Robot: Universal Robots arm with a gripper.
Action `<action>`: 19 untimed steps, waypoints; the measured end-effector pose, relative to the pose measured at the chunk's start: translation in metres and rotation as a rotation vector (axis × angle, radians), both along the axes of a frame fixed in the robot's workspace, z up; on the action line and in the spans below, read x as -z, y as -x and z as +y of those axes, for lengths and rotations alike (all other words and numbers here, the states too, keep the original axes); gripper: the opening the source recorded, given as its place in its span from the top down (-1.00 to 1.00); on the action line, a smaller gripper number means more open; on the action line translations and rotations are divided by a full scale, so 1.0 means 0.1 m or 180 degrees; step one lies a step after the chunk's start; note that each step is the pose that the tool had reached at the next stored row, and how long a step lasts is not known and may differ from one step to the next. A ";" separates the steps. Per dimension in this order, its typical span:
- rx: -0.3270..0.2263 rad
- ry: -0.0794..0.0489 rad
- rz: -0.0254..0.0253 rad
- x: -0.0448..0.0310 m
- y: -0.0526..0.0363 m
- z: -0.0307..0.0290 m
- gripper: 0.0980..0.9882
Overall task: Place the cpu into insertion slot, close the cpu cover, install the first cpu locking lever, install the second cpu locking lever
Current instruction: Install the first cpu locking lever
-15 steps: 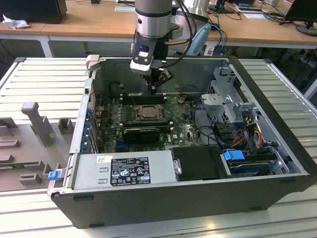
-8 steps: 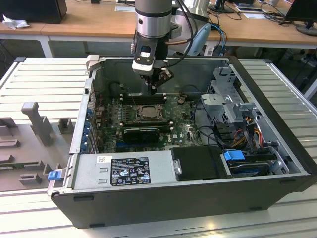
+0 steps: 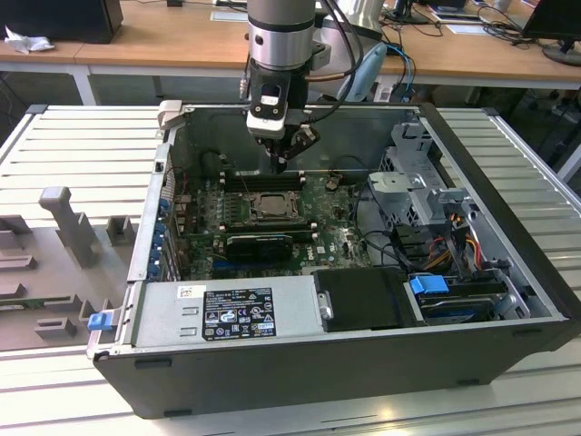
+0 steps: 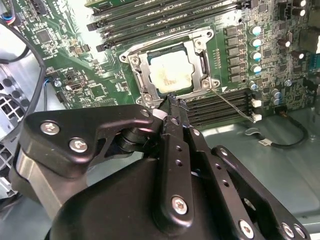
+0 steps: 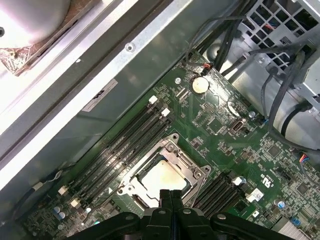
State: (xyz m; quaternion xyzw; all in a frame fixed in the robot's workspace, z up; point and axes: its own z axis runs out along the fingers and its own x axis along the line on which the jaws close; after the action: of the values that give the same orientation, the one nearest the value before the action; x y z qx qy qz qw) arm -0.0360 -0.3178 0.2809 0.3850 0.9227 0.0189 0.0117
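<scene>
End effector (image 4: 172, 101) clenched, tip above cpu cover (image 4: 142, 66); cpu (image 4: 172, 70) seated; cover's near edge hidden.

cpu (image 4: 172, 72) top: dull pale metal, smudged. cpu cover (image 4: 144, 69): shiny metal. pincer (image 4: 171, 102): matt blk.

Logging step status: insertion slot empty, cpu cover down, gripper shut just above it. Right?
Not empty: the cpu is seated, its silvery top showing through the window of the cpu cover in both wrist views. The rest stands: cover down, gripper shut just above.
</scene>
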 end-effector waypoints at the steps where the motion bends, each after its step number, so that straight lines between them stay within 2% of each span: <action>1: -0.0018 0.0000 0.0000 0.000 0.000 0.000 0.98; 5: -0.0151 0.0000 0.0000 0.000 0.000 0.000 0.98; 19: -0.0397 0.0000 0.0000 0.000 0.000 0.000 0.98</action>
State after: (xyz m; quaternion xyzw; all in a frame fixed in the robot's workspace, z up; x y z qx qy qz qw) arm -0.0360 -0.3178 0.2809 0.3267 0.9449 0.0197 0.0104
